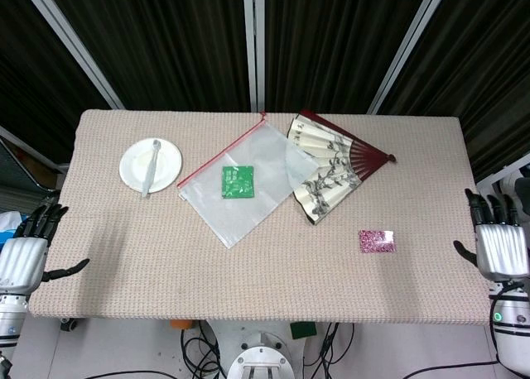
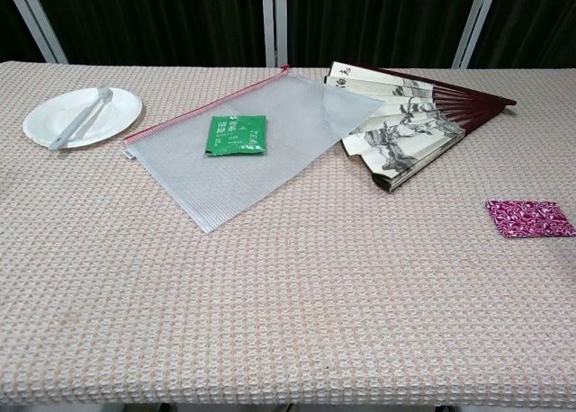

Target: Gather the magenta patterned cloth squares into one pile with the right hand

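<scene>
Now lying flat at lower right of the surface: magenta cloth pile, just below the folding fan. Hanging off the frame's right edge, right hand, fingers apart, holding nothing. Possibly risking a scattered stack if reaching back carelessly and dragging the top square.
</scene>
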